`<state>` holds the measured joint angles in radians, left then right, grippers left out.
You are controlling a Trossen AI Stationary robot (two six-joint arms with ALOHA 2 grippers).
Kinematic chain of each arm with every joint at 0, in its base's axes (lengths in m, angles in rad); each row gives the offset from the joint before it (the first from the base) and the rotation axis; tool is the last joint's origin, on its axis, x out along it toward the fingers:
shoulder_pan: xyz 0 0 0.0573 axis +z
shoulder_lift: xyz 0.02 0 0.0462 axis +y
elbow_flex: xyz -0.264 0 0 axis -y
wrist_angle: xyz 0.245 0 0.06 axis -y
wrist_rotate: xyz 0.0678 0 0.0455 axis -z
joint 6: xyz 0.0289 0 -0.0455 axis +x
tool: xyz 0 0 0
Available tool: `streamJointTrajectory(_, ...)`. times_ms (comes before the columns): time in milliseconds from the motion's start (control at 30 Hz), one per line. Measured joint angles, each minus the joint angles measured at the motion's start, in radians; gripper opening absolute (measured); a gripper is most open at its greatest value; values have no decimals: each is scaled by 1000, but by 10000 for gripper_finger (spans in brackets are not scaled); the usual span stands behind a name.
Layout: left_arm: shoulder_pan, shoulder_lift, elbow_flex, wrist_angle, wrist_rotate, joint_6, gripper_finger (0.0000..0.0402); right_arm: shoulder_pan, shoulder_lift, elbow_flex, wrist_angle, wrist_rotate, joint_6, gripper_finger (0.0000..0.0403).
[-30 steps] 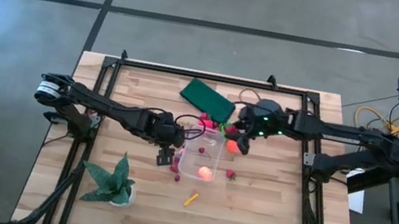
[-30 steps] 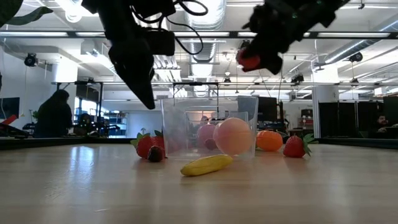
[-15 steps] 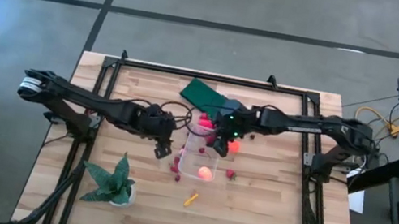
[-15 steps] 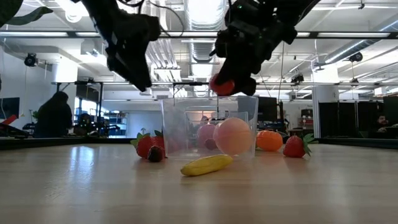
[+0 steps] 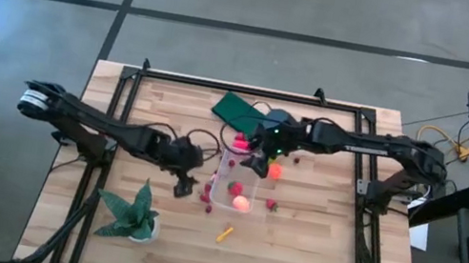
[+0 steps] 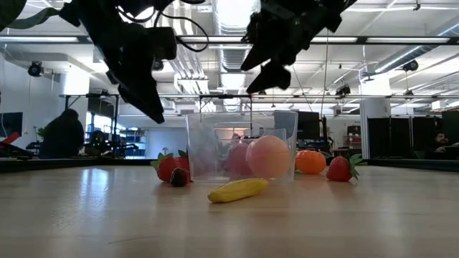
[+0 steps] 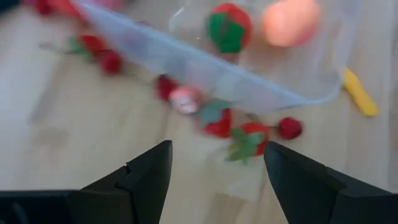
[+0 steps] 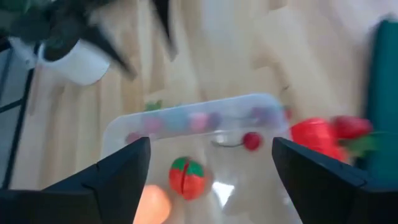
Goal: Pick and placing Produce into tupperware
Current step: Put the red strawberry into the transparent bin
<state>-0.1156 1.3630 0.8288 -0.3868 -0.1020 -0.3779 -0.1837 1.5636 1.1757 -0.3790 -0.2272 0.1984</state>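
We hover our right gripper (image 5: 255, 161), jaws apart and empty, over the tupperware (image 5: 236, 182); left gripper (image 5: 185, 184), jaws apart, should next grab a strawberry (image 7: 246, 140).

What we cannot make out

In the left wrist view the berries (image 7: 239, 134) beside the tupperware (image 7: 249, 81) are smeared, so we cannot count them. In the right wrist view the white pot (image 8: 78, 62) and the dark green rectangle (image 8: 382, 93) run off the edges. In the low view, pieces behind the clear walls blur together.
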Motion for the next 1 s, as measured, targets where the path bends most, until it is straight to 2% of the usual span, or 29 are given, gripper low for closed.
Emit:
streamJointTrajectory(233, -57, 95, -3, 66, 22, 49, 239, -1, -152, -12, -151, 246, -15, 345)
streamJointTrajectory(300, -72, 114, -2, 86, 48, 82, 239, -5, -188, -21, -180, 283, -15, 347)
streamJointTrajectory(633, -102, 165, 10, 153, 71, 127, 239, -33, -302, -96, -196, 309, 5, 347)
streamJointTrajectory(767, -103, 169, 10, 169, 71, 132, 239, -33, -313, -105, -206, 309, -5, 348)
streamJointTrajectory(900, -103, 186, 7, 169, 72, 134, 239, -33, -314, -106, -209, 308, -83, 348)
streamJointTrajectory(1000, -103, 210, 7, 172, 74, 165, 239, -33, -319, -106, -219, 308, -52, 348)
